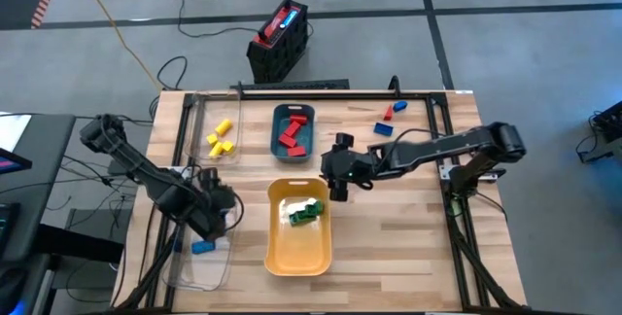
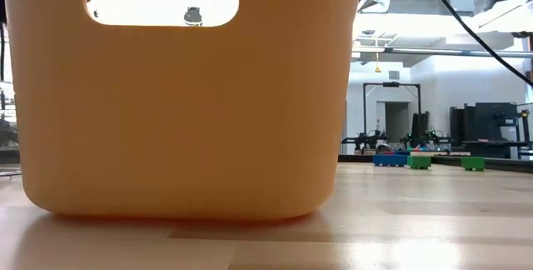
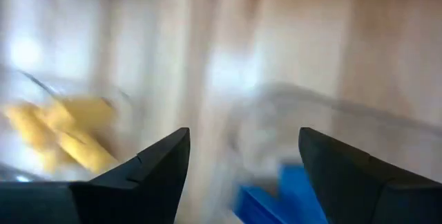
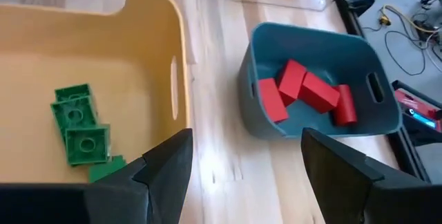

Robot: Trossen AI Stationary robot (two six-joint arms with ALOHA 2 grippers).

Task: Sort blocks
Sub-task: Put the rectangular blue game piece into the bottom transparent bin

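My left gripper hangs open above a clear tray at the near left, in which a blue block lies. My right gripper stands open and holds nothing, over the bare wood between the yellow tray and the teal tray. Green blocks lie in the yellow tray. Red blocks lie in the teal tray. Yellow blocks lie in a second clear tray at the far left.
Loose blue blocks and a red block lie on the table at the far right. A red-and-black box stands on the floor beyond the far edge. In the low view the yellow tray's wall fills the left.
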